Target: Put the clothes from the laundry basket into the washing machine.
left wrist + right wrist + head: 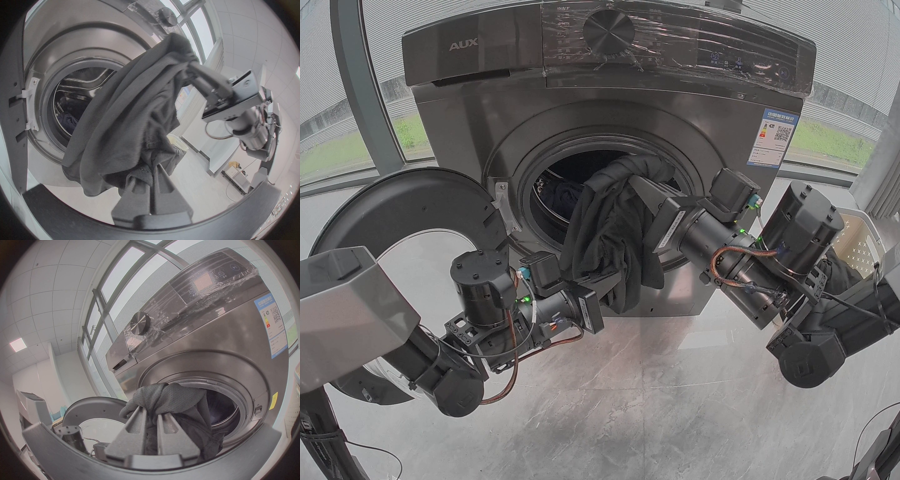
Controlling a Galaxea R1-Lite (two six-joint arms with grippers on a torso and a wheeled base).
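Left gripper point(153, 171) sat closest to its lens, fingers point(168, 197) pressed together on the lower bunch of the dark garment point(131, 118). Right gripper point(152, 413): fingers point(132, 430) pinching the upper bunch, up at the top of the drum opening point(562, 194) of the washing machine point(600, 106).

Garment hung across the mouth, outside the drum, not yet in. Door point(406, 206) stood wide open on your left. Laundry basket point(859, 244) was off to your right of the machine. Dark blue cloth point(67, 120) lay in the drum.

Long axis ran near upright, slightly tilted. The top end was at the opening's upper rim and pointed inward. The bottom end was lower, below the lip, out toward you.

Judgement: you did best to lead with the right, driving the upper bunch deep past the rim. Then you needed to raise the left end over the lip and feed it in before letting go. Had you dropped the low end early, the tail would likely have draped over the rim.
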